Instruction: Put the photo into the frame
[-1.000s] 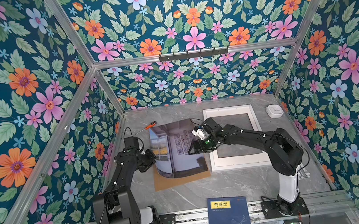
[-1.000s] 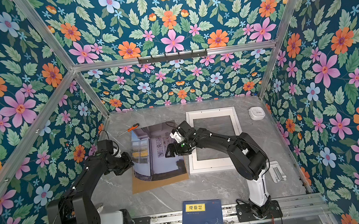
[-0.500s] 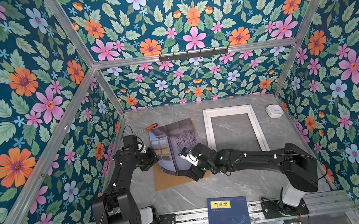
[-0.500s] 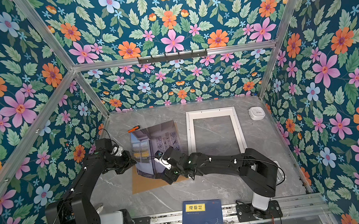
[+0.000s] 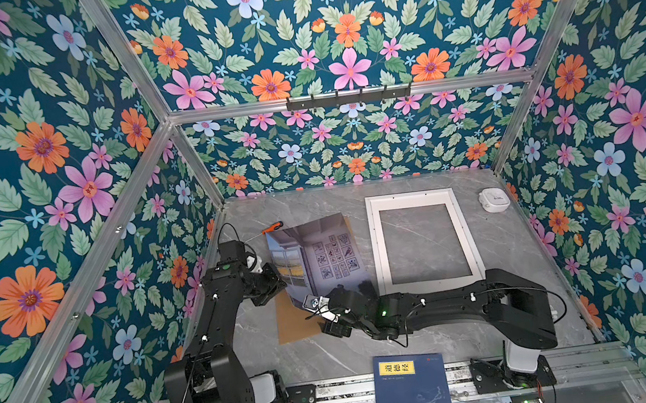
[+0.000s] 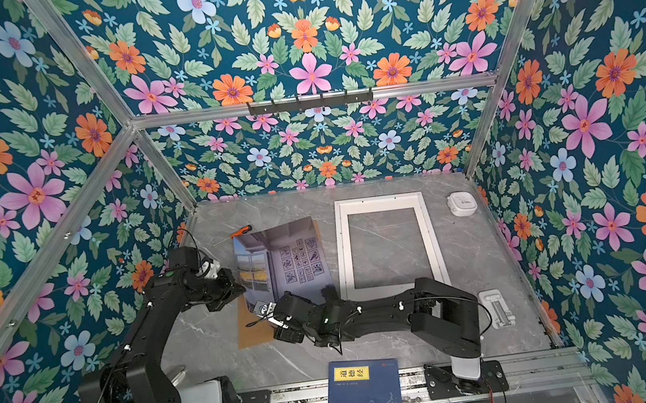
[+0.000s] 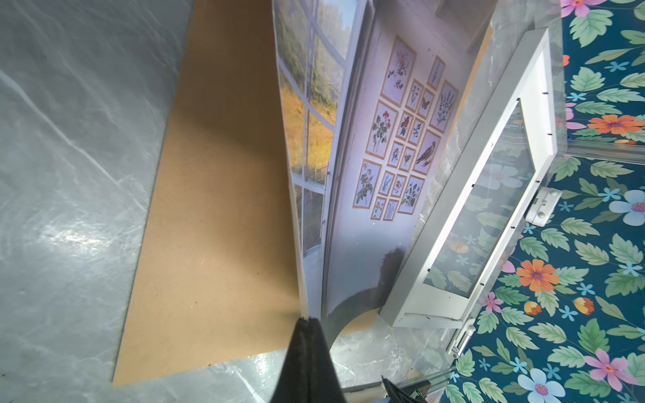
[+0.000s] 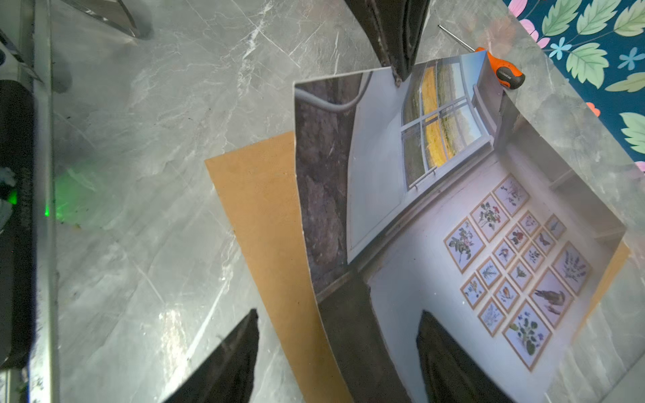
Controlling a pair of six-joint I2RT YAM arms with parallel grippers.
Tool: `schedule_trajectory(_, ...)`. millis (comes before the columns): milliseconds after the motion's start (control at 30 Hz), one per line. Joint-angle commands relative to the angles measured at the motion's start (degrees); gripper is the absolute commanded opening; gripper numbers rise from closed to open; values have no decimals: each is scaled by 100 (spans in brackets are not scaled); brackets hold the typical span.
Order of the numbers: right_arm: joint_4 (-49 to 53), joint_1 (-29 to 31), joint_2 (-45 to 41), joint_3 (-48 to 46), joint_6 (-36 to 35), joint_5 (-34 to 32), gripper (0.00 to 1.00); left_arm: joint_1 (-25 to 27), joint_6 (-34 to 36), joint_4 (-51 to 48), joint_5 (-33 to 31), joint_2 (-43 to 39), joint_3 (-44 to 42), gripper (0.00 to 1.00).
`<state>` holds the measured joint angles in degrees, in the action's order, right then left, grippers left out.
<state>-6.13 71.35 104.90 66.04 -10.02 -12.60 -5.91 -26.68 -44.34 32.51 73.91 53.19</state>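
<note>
A grey marble counter [image 5: 504,255] fills a flower-papered booth. Toward its far right lies the frame [image 5: 409,200], white, flat and empty, with the counter showing through it. Just left of it, not touching, is the photo [image 5: 319,253], raised off a brown backing board [image 5: 294,323] and bowed into a curve. A blue book [image 5: 413,384] sits at the front edge.

The left claw [image 7: 309,322] is pressed together on the photo's left edge, beside the printed window, and holds that side up. The right claw [image 8: 340,312] is spread wide at the photo's near edge, one finger over the print and one beyond it, gripping nothing.

The print looks thin, light, glossy and floppy. It would likely crease if pinched hard, so it is best held by two outer edges.
</note>
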Motion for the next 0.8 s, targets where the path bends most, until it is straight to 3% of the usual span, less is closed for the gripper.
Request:
schedule_trajectory(0,-423,92,164,131,-149,-320,70,-3,40,-119,106,-43,18,0)
schedule_trajectory(367,-988,223,928,388,-19,-1730,48,-1,22,-130,198,-57,51,0)
schedule_trajectory(633,-1096,240,1071,339,-22,-1930,33,0,45,-154,218,-61,69,0)
schedule_trajectory(767,-1082,256,1061,291,-24,-2059,17,2,22,-111,218,-92,77,0)
